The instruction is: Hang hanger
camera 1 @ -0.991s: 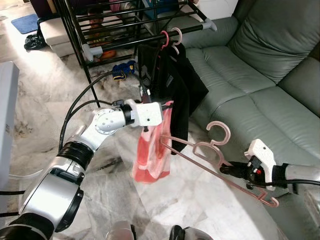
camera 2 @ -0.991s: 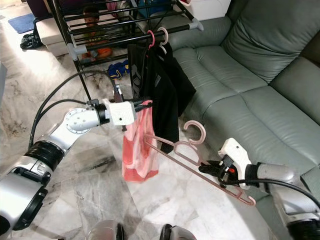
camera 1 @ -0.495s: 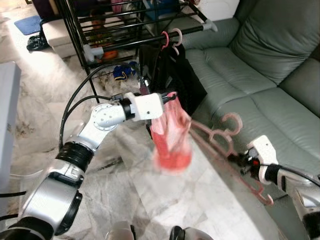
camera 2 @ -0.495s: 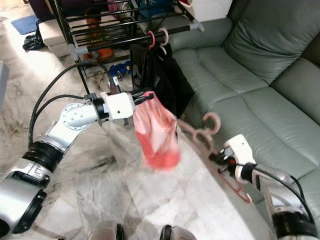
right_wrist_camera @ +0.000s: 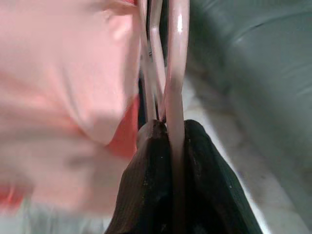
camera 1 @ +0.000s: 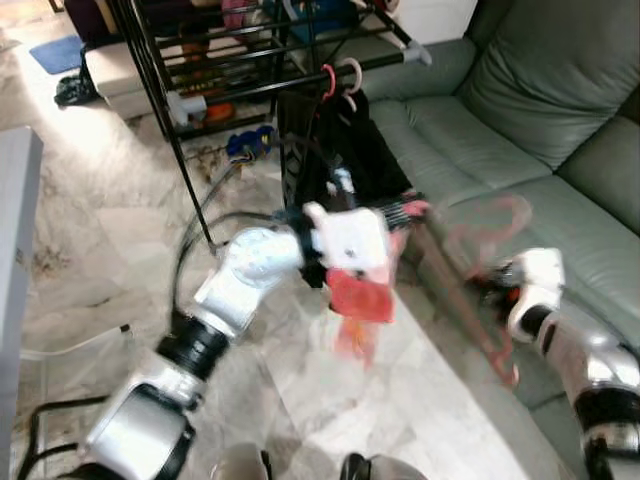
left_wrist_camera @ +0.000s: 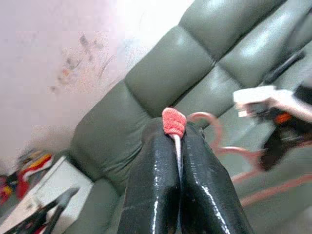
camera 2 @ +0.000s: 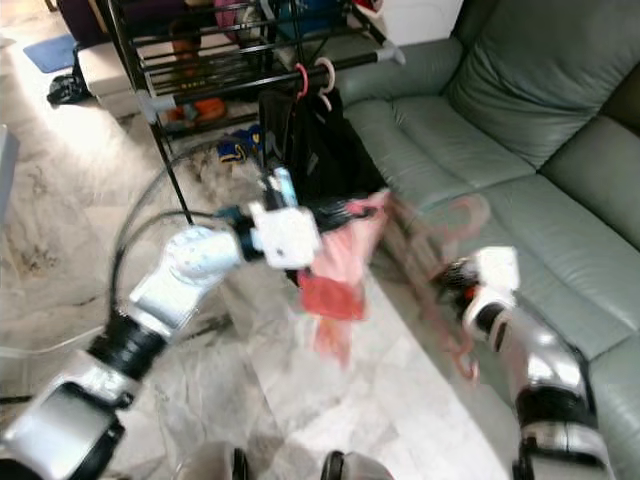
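A pink plastic hanger (camera 1: 470, 255) carrying a red-pink garment (camera 1: 362, 298) hangs in mid-air, blurred by motion, between my two arms in front of the sofa. My left gripper (left_wrist_camera: 175, 141) is shut on a fold of the garment at the hanger's near end. My right gripper (right_wrist_camera: 168, 134) is shut on the pink hanger's bars, close to its hook (camera 2: 470, 210). The black clothes rack (camera 1: 250, 60) stands behind, with dark clothes (camera 1: 340, 150) hung from pink hooks (camera 1: 340, 75) on its rail.
A grey-green leather sofa (camera 1: 520, 130) fills the right side. Shoes (camera 1: 245, 140) and other items lie under the rack. A grey box edge (camera 1: 15, 240) stands at the far left on the marble floor (camera 1: 100, 230). Black cables trail from my left arm.
Both arms have swung the hanger and garment toward the rack and sofa. The left gripper moved right; the right gripper moved forward. The garment is bunched and blurred.
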`<state>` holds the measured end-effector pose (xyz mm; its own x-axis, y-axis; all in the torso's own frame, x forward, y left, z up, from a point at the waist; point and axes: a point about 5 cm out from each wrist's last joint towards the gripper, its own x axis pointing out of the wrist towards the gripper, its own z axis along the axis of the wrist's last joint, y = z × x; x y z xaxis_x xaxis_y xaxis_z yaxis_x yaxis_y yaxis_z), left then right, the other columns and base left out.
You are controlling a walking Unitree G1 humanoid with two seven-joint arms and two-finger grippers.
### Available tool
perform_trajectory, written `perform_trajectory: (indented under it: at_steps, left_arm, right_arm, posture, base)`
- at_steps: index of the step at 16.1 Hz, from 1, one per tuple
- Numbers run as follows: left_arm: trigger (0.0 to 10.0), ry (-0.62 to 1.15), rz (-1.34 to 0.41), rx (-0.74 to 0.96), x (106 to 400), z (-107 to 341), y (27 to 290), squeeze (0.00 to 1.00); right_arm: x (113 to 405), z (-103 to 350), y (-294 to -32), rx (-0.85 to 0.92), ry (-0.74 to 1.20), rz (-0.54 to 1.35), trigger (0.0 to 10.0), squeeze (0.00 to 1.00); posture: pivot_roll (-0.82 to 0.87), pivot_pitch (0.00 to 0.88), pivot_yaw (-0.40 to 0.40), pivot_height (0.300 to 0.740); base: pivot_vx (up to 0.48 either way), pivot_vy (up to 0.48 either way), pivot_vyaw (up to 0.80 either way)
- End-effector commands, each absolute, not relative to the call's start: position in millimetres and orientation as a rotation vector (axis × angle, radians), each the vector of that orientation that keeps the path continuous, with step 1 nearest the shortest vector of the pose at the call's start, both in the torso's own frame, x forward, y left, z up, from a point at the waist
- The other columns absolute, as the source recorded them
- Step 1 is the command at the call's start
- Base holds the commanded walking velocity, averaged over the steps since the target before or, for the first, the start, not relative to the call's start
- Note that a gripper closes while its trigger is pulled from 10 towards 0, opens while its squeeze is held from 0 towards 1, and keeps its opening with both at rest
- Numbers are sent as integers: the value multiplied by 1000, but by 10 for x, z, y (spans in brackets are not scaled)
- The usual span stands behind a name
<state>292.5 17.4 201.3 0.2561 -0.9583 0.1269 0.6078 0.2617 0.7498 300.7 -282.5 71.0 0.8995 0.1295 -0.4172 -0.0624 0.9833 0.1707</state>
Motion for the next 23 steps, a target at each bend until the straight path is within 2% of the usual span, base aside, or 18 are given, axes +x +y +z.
perform_trajectory:
  at_steps: [1, 4, 7, 8, 9, 11, 16, 18, 19, 21, 23]
  left_arm:
    - [10000, -705, -1232, 624, 2804, 2084, 98, 0]
    - [10000, -640, -1344, 608, 2629, 1968, 27, 0]
    - [10000, -541, -1362, 622, 2599, 1766, 68, 0]
    - [10000, -514, -1359, 641, 2581, 1681, 75, 0]
    - [10000, -502, -1349, 645, 2584, 1655, 78, 0]
    - [10000, -491, -1271, 672, 2667, 1607, 98, 0]
    - [10000, -450, -1180, 735, 2796, 1495, 175, 0]
    - [10000, -439, -1136, 770, 2844, 1447, 210, 0]
    - [10000, -427, -1072, 801, 2931, 1456, 269, 0]
    - [10000, -399, -964, 852, 3131, 1522, 457, 0]
    - [10000, -371, -855, 928, 3358, 1624, 717, 0]
  right_arm:
    - [3055, 768, -2939, 233, 388, -44, 10000, 0]
    - [3279, 1101, -3085, 452, 162, -279, 10000, 0]
    - [3484, 1543, -3045, 702, -75, -295, 10000, 0]
    - [3566, 1741, -2959, 839, -170, -247, 10000, 0]
    - [3601, 1825, -2891, 872, -197, -203, 10000, 0]
    - [3668, 2118, -2543, 929, -257, 34, 10000, 0]
    - [3505, 2494, -2199, 1038, -341, 371, 10000, 0]
    - [3367, 2470, -2078, 949, -283, 526, 10000, 0]
    - [3321, 2326, -2029, 754, -193, 534, 10000, 0]
    - [3204, 2062, -2137, 554, -54, 506, 10000, 0]
    - [3038, 1680, -2406, 323, 155, 414, 10000, 0]
  posture:
    - [-26, 39, -28, 740]
    - [-19, 40, -30, 740]
    - [-23, 42, -27, 740]
    - [-24, 43, -25, 740]
    - [-27, 43, -24, 740]
    - [-29, 45, -26, 740]
    - [-32, 45, -28, 740]
    - [-37, 45, -28, 740]
    - [-35, 44, -30, 740]
    - [-33, 45, -34, 740]
    - [-39, 45, -33, 740]
  base:
    - [0, 0, 0]
    - [0, 0, 0]
    - [0, 0, 0]
    - [0, 0, 0]
    - [0, 0, 0]
    - [0, 0, 0]
    - [0, 0, 0]
    - [0, 0, 0]
    - [0, 0, 0]
    - [0, 0, 0]
    - [0, 0, 0]
